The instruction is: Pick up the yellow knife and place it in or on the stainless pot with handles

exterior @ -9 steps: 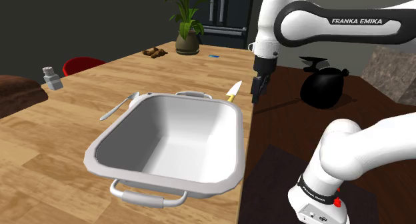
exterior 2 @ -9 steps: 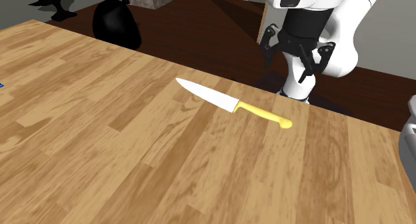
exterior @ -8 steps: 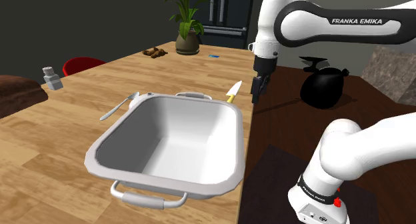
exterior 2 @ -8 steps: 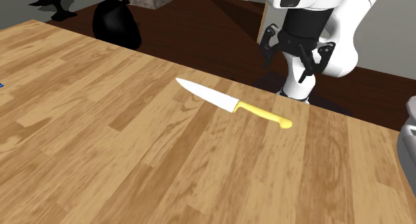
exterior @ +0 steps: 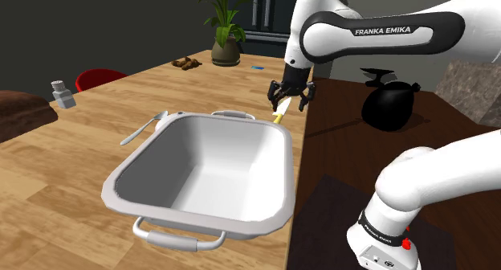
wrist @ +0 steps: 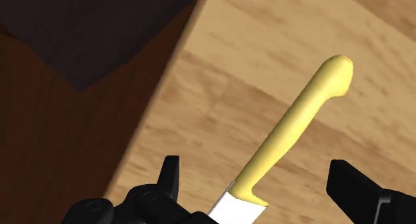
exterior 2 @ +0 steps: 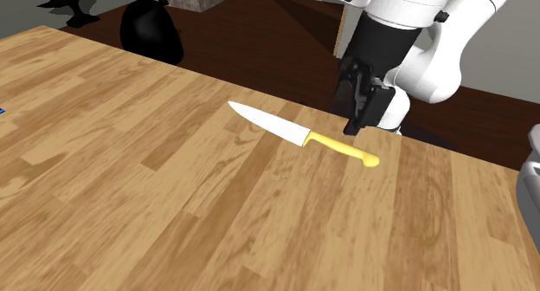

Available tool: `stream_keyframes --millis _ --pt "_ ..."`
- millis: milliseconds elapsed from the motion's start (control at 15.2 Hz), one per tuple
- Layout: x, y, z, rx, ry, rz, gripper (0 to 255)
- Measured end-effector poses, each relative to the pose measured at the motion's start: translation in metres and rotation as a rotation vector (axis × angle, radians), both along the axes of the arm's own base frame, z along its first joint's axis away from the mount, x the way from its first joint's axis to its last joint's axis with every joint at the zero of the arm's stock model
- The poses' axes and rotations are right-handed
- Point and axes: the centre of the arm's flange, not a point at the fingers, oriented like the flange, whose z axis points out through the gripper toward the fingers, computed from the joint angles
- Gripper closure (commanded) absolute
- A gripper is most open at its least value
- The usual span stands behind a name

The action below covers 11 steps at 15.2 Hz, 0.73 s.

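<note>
Starting nearest, we see the pot (exterior: 241, 144) on the table (exterior 2: 130, 159), w/ the knife (exterior 2: 303, 135) flat just past its far corner, near the table edge. Gripper (exterior: 291, 96) hovers over its yellow handle, fingers (wrist: 350, 186) spread, touching nothing. Plant (exterior: 226, 35) stands further back.

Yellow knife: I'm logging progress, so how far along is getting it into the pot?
Nothing finished yet: the knife lies flat on the table, and the pot is empty. In hand: the gripper hangs open over the handle. Left: grasp, lift, carry to the pot, release.
</note>
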Motion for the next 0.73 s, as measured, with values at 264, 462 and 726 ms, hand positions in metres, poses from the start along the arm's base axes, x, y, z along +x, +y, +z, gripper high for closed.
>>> stream_keyframes --millis 264,462,726 --pt "0.023 -0.008 -0.007 -0.006 -0.059 -0.294 0" --pt "0.028 -0.011 -0.021 -0.006 -0.064 -0.317 0" --pt "0.029 -0.013 -0.039 -0.006 -0.065 -0.320 0"
